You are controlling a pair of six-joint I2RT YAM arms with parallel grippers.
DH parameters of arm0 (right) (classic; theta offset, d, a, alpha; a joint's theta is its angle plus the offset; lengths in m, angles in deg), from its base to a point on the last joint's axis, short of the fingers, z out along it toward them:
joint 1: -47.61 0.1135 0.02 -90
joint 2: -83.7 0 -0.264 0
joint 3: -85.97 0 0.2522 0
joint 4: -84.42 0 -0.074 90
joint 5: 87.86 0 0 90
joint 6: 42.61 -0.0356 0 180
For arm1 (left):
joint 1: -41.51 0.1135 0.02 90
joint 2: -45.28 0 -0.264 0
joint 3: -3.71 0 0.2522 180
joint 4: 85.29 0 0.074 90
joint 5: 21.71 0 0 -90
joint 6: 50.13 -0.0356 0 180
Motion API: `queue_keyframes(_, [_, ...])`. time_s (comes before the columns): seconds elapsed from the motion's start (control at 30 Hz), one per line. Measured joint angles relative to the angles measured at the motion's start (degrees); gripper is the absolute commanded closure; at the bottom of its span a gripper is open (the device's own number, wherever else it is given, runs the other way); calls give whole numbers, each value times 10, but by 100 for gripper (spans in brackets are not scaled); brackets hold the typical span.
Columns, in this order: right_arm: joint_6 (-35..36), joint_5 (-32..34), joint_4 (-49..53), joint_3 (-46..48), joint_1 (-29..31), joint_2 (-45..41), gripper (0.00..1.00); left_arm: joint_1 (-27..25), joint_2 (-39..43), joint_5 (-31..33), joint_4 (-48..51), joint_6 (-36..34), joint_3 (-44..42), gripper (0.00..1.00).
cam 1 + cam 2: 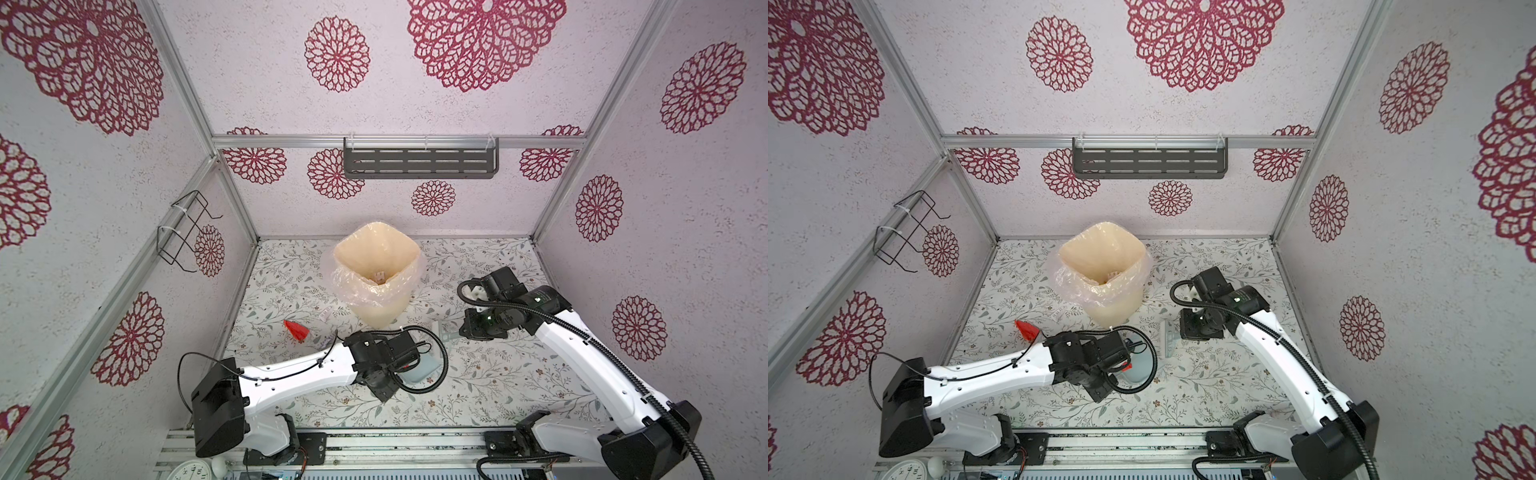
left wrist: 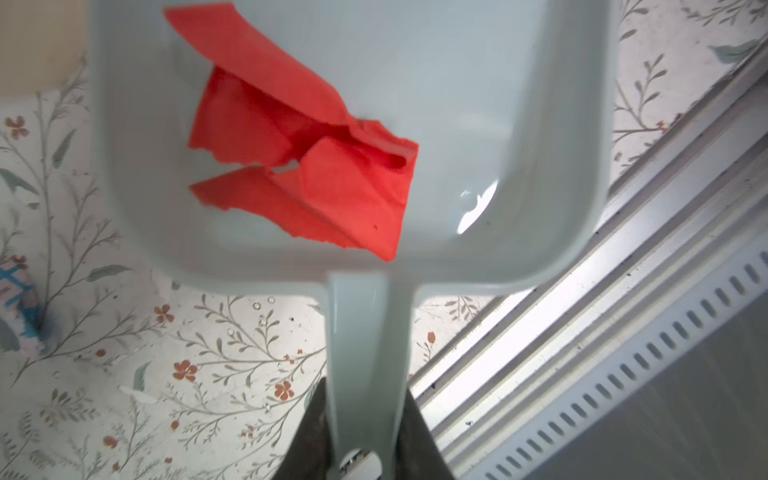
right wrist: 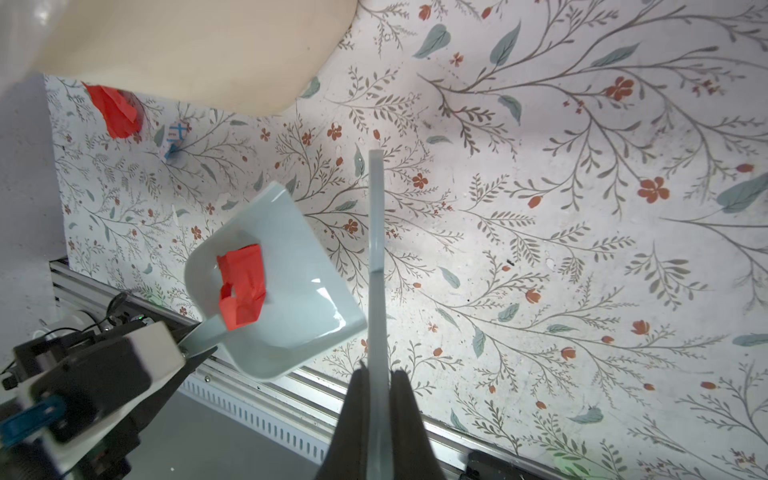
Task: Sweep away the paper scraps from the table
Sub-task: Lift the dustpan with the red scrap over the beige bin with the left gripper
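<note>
Left gripper (image 2: 360,401) clamped on dustpan (image 2: 540,124) handle, red paper scrap (image 2: 316,166) inside pan. Right gripper (image 3: 376,386) pinched shut on thin brush (image 3: 376,249). Second red scrap (image 1: 296,329), white scrap (image 3: 176,135) on table (image 1: 498,374) near bin (image 1: 376,270).

Table (image 1: 498,386) — flat, white, printed with leafy twigs and small brown flowers. Red scrap (image 2: 299,158), creased and torn, lies inside the dustpan (image 2: 457,83). Second red scrap (image 1: 297,329) sits crumpled on the table's left side — white scrap (image 3: 174,139) with blue print near it.
</note>
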Motion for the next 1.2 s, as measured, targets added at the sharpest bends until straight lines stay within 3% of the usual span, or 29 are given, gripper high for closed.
queue_keyframes(0.33, [28, -31, -11, 3, -64, -5, 100, -61, 30, 21, 118, 54, 141, 100])
queue_keyframes(0.67, [50, -65, -22, 9, -97, -5, 100, -50, 40, 66, 227, 86, 342, 100])
queue_keyframes(0.97, [68, -87, -14, 9, -137, -4, 100, 87, 13, 78, 311, 89, 451, 100])
queue_keyframes(1.2, [91, -94, 17, 9, -205, -4, 100, 189, -37, 80, 339, 58, 535, 100])
